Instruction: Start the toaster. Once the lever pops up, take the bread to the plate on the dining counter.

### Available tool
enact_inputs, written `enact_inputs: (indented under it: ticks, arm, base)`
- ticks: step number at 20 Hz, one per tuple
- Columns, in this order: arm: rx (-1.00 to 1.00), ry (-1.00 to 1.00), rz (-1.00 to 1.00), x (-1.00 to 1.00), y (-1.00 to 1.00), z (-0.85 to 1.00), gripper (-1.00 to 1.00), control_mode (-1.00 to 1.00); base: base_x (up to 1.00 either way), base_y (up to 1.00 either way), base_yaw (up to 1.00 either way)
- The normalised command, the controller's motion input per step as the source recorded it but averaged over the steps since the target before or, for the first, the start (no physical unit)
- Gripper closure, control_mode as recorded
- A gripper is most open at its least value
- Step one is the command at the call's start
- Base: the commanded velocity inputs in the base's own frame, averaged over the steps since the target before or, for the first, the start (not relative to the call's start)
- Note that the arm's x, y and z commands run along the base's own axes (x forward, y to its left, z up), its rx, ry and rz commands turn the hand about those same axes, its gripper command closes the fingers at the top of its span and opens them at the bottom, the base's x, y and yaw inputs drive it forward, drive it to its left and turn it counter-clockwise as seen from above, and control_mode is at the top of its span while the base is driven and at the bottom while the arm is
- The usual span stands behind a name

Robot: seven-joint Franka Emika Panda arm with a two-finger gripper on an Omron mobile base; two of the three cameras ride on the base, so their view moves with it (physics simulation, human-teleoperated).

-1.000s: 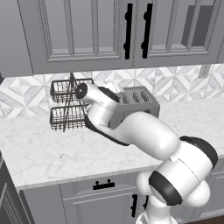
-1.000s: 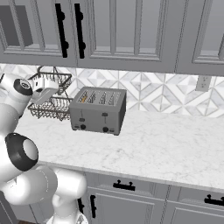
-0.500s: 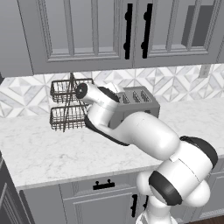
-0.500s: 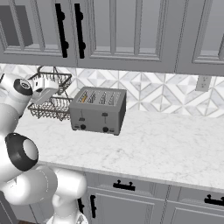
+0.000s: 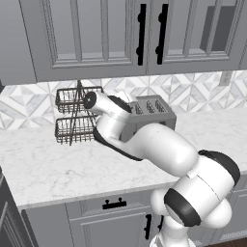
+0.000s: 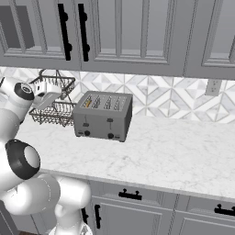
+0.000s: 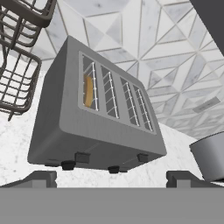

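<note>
My end effector [image 7: 109, 177] is open and empty, facing the toaster [image 6: 103, 115] at the surface's back edge. Bread [image 7: 88, 91] sits in its end slot. I should wait for that slot's lever [image 7: 81, 157] to pop up.

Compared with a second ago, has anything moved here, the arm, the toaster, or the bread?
Nothing visibly changed. The arm holds the same pose beside the rack, the toaster sits in the same spot on the worktop, and the bread is still down in its slot.
</note>
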Motion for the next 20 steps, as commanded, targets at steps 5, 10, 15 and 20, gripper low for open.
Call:
enact_inputs:
  ticks: [5,10,15,20]
  arm:
    - [0.0,0.0,0.0,0.0,0.0,0.0,-1.0,-1.0]
    - [0.0,0.0,0.0,0.0,0.0,0.0,-1.0,-1.0]
    - [0.0,0.0,0.0,0.0,0.0,0.0,-1.0,-1.0]
    - [0.0,0.0,0.0,0.0,0.0,0.0,-1.0,-1.0]
  base:
    - [0.0,0.0,0.0]
    - [0.0,0.0,0.0]
    - [0.0,0.0,0.0]
    - [0.0,0.0,0.0]
